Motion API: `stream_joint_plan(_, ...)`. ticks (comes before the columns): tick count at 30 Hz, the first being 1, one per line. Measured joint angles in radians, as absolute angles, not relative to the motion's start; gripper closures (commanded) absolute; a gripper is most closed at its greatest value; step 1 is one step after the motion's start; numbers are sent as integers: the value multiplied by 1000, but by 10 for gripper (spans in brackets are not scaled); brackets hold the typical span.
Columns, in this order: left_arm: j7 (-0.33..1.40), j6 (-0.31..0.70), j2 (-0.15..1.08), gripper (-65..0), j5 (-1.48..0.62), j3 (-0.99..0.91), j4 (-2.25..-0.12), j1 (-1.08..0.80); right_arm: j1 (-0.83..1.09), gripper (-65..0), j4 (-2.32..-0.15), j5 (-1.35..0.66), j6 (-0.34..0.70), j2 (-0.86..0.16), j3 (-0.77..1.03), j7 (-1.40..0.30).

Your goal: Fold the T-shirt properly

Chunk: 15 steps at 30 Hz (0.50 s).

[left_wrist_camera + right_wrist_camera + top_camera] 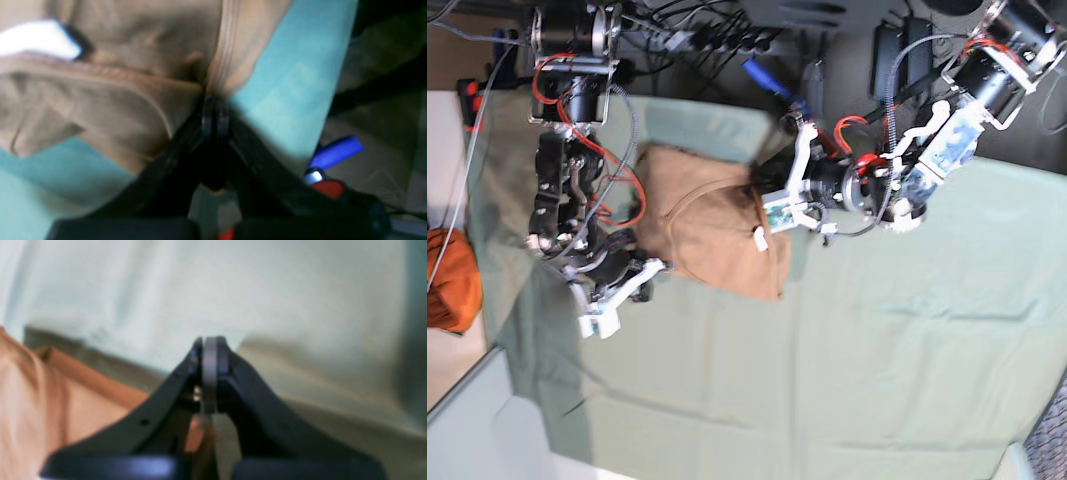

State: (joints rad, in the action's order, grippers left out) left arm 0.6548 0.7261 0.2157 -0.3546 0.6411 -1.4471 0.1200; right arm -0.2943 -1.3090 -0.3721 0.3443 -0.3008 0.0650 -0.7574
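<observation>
- On the pale green sheet (827, 370) over the table, the T-shirt (707, 235) lies already bunched into a compact fold.
- Left gripper (215, 115) has its jaws clenched on a tan hem; it should pull evenly, keeping edges aligned.
- Right gripper (210, 356) has its jaws pressed together on nothing visible, just beside the shirt's edge.

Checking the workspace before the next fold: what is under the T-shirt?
The T-shirt lies on the pale green sheet, which shows all around it. What is beneath the sheet is covered and cannot be seen. The left end effector is shut on the shirt's edge.
</observation>
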Motion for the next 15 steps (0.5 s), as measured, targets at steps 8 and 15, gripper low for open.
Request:
stream_joint_plan(8, 640, 733, 232, 0, -355, 643, -1289, 293, -218, 0, -1351, -506, 344, -388, 65, -802)
stream_joint_plan(15, 646, 711, 313, 0, -302, 642, -1277, 400, -89, 0, -1496, -551, 345, -390, 65, -806)
